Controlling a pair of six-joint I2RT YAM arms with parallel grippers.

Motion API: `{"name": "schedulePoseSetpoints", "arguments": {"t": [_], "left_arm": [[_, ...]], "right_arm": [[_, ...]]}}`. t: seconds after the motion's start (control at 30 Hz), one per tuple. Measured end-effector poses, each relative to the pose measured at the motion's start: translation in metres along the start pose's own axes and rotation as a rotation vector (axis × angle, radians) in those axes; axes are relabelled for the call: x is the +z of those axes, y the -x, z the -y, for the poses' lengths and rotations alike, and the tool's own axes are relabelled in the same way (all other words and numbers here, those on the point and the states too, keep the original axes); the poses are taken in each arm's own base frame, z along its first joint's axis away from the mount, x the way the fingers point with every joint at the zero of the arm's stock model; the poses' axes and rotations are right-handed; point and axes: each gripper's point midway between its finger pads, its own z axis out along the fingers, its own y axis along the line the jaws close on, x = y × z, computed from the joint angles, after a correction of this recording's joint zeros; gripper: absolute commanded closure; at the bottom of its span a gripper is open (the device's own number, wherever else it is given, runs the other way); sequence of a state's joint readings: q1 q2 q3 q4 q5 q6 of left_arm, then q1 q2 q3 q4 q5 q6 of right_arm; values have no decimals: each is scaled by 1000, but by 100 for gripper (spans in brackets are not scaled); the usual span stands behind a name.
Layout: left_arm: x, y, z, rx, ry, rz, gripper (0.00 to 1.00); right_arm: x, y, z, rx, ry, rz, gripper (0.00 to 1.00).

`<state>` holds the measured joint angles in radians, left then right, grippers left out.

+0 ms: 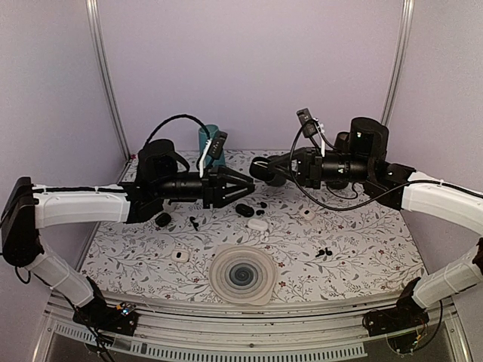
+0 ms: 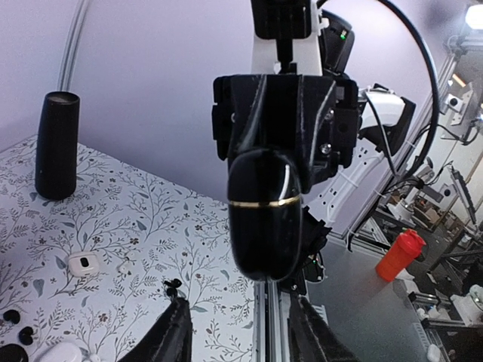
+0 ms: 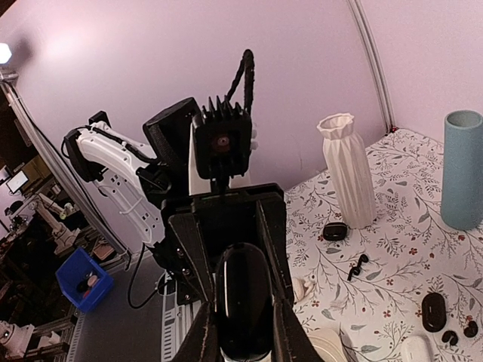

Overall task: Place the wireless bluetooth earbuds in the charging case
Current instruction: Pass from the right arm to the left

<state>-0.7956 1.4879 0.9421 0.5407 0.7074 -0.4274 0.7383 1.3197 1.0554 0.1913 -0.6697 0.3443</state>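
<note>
charging case (image 3: 243,302) in right fingers (image 3: 205,335)

The tablecloth (image 1: 362,249) is white with grey twigs – the case (image 2: 264,219) black with a gold line – the tube (image 3: 462,170) teal.

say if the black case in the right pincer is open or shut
Shut: the black case shows only a thin gold seam, no gap between halves.

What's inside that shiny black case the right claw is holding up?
Nothing inside shows. The black charging case, pinched in the right claw, is shut, with a thin gold line across it. Its closed lid hides whatever may be in there.
</note>
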Motion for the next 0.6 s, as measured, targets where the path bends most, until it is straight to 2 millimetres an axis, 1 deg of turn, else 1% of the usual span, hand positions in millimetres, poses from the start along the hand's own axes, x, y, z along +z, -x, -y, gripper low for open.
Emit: {"name": "schedulePoseSetpoints", "arguments": {"t": [0.07, 0.23, 0.27, 0.6], "left_arm": [[0, 1, 3, -5, -18, 2, 58], [1, 11, 11, -2, -60, 32, 58], [2, 14, 12, -1, -70, 40, 59], [9, 19, 12, -35, -103, 61, 67]], "right_arm": [[0, 0, 0, -2, 3, -2, 91], [2, -4, 1, 2, 10, -14, 91], [3, -5, 2, 4, 12, -17, 91], [4, -8, 1, 8, 23, -26, 91]]}}
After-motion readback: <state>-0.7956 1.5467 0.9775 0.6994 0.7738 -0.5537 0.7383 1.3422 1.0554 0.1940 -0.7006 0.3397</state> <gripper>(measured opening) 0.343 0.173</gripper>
